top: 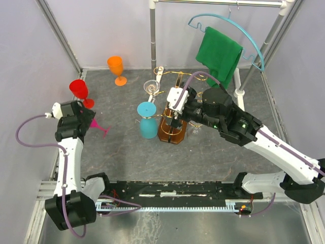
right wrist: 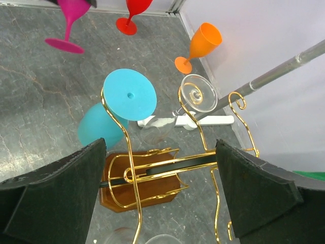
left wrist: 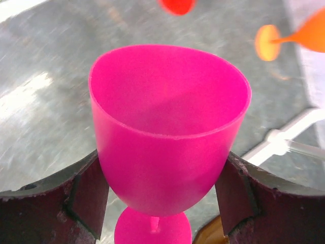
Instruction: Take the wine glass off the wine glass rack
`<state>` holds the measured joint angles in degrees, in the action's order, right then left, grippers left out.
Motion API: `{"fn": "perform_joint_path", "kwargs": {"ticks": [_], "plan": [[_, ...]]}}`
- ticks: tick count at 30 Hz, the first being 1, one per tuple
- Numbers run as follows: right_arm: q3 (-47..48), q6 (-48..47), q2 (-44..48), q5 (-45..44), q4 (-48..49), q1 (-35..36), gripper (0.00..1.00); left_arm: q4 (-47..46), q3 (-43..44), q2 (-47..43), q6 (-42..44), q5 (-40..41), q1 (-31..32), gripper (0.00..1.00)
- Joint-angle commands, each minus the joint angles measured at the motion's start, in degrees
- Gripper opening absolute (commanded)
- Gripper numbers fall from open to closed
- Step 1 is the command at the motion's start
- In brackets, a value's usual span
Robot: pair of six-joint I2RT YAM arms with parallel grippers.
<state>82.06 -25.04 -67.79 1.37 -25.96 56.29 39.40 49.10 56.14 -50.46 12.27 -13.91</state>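
**Glasses hang on the rack while one arm hovers and the other grips a pink one**

The blue wine glass (top: pixel 148 126) hangs upside down on the left side of the wine glass rack (top: pixel 170 134), foot up in a gold wire arm and bowl down beside the brown wooden base. It is opaque, matte and looks like plastic. A clear wine glass (right wrist: pixel 199 94) hangs the same way on the far side, its foot caught in a curl.

The rack stands in the middle of the bench (top: pixel 213 152). The right end effector (right wrist: pixel 160 152) hovers directly over it, fingers spread wide on either side of the gold arms and holding nothing.

Well to the left, the left end effector (left wrist: pixel 162 168) has its pads against both sides of the bowl of a pink wine glass (left wrist: pixel 167 127), apparently gripping it. The foot hangs clear of the bench. A red wine glass (top: pixel 79 90) stands just beyond it, and an orange wine glass (top: pixel 116 67) stands farther back.

Judging by this layout, three coloured glasses are off the rack. The blue glass and the clear glassware remain to be lifted off, and the right arm looks best placed to do it.
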Motion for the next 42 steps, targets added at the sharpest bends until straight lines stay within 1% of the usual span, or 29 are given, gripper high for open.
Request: {"fn": "perform_joint_path", "kwargs": {"ticks": [1,2,5,8,9,12,16,18,21,24,27,29,31,34,36,38,40,42], "plan": [[3.81,4.89,-1.75,-1.89,-0.11,-0.67,0.95,-12.7,3.77,-1.09,9.17,-6.17,1.86,0.33],[3.62,5.31,-1.8,-1.83,-0.1,-0.78,0.95,-15.56,3.3,-1.37,10.12,-7.39,2.5,0.33],[2.76,5.69,-1.04,-2.01,0.28,-0.99,0.95,-23.62,1.74,-2.03,14.1,-7.2,5.88,0.31],[1.69,5.51,-0.09,-2.7,0.65,-1.24,0.95,-30.1,0.82,-0.87,19.21,-4.38,11.94,0.26],[1.2,5.18,0.24,-3.18,0.97,-1.28,0.95,-31.57,0.46,-0.16,20.47,-2.18,13.91,0.25],[-0.69,4.27,1.42,-4.71,2.67,-1.45,0.97,-37.95,-1.52,2.01,23.63,1.63,18.89,0.24],[-1.34,4.21,2.07,-5.22,2.26,-1.64,0.97,-47.72,-4.3,6.63,29.1,4.48,22.47,0.25],[-1.71,4.12,2.28,-5.47,2.06,-1.79,0.97,-52.92,-5.35,9.71,31.13,4.4,22.68,0.25],[-2.27,3.97,2.68,-5.81,2.07,-2.05,0.98,-58.34,-5.3,14.66,33.3,6.68,22.77,0.25],[-3.06,3.59,3.09,-6.28,2.43,-2.27,0.98,-64.59,-4.86,19.02,35.1,6.87,22.79,0.22],[-3.34,3.35,3.02,-6.33,2.41,-2.51,0.98,-75.85,-6.84,22.7,37.44,7.57,22.89,0.17],[-3.48,3.37,2.86,-6.4,2.36,-2.82,0.98,-86.0,-8.22,26.08,39.6,7.75,22.89,0.15],[-3.56,3.39,2.67,-6.46,2.21,-3.0,0.98,-92.18,-8.51,29.58,42.33,7.35,22.98,0.13],[-3.91,3.73,2.4,-6.51,2.1,-3.45,0.98,-98.91,-7.66,35.94,45.36,6.65,22.89,0.12],[-3.94,3.83,2.19,-6.52,1.98,-3.81,0.98,-105.36,-7.97,40.08,47.28,3.96,22.94,0.09],[-3.84,3.96,2.18,-6.47,1.65,-4.13,0.98,-111.46,-7.81,44.05,49.62,2.98,23.01,0.09],[-3.69,3.99,2.3,-6.55,1.13,-4.46,0.98,-114.08,-6.98,47.02,51.41,2.46,22.97,0.1],[-3.75,3.68,2.37,-6.55,0.74,-4.83,0.99,-114.33,-5.86,49.08,51.63,2.34,23.01,0.11]]}}
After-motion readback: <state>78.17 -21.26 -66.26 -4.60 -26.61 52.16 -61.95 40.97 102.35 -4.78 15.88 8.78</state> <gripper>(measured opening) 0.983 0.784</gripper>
